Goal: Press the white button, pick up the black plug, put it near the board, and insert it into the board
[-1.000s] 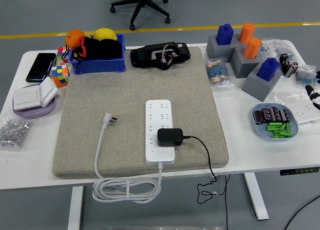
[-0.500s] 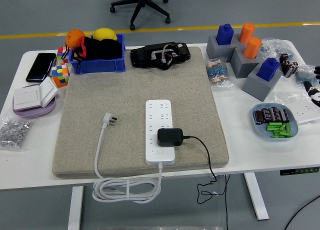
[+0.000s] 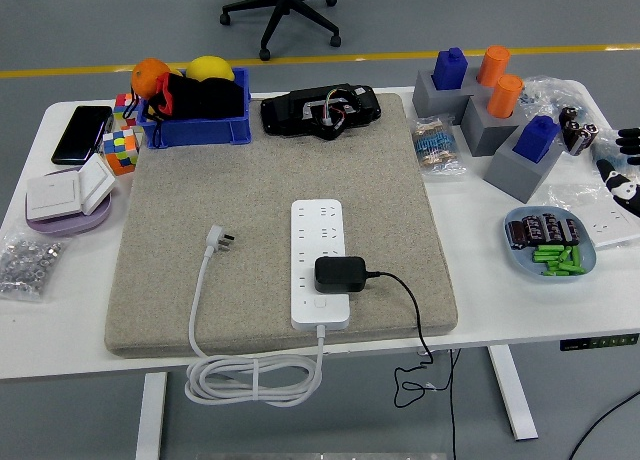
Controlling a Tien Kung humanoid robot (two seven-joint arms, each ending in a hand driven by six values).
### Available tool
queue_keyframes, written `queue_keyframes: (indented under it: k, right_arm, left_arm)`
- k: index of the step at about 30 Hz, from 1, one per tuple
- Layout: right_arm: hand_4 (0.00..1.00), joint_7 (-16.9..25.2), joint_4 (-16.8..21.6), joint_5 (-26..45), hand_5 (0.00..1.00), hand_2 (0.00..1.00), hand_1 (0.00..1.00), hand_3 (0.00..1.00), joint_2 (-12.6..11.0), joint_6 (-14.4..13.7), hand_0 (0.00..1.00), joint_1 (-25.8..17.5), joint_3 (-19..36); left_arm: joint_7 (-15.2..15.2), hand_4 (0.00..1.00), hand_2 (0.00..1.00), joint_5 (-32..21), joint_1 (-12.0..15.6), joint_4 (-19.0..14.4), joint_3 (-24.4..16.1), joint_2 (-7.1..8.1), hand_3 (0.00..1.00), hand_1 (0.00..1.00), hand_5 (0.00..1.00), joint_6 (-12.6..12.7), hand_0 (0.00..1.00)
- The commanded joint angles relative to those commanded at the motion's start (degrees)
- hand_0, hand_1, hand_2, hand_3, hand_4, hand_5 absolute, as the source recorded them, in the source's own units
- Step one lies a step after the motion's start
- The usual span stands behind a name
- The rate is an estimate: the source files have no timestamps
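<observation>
Right hand (image 3: 626, 165) is edging further in at the right edge than a second ago, fingers spread, holding nothing; black plug (image 3: 340, 273) is sitting on the board (image 3: 320, 242), white button (image 3: 319, 304) unpressed

You see a rough, matt, felt-like cloth mat (image 3: 270, 180) in beige-grey covering the smooth white table (image 3: 500, 300). On it the white power strip (image 3: 320, 263) looks like smooth plastic with a slight sheen, and the black plug (image 3: 340, 274) seated on it is matt black plastic with a thin rubbery cable (image 3: 410, 305). The strip's own white cord (image 3: 250, 375) looks smooth and glossy. The blue bin (image 3: 200, 125) is shiny plastic, the grey blocks (image 3: 485, 125) matt. Your right hand (image 3: 625, 165), at the frame's right edge, shows matt black casing with white patches.
</observation>
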Motion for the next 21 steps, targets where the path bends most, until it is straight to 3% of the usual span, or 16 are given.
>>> queue_keyframes:
  k: [21]
  right_arm:
    - [0.797,0.0,-0.4,0.0,0.197,0.595,0.603,0.596,0.6,0.2,0.598,-0.9,1.3]
  left_arm:
    - [0.0,0.565,0.499,0.8,1.1,0.0,-1.0,-0.14,0.585,0.499,0.269,0.1,0.474]
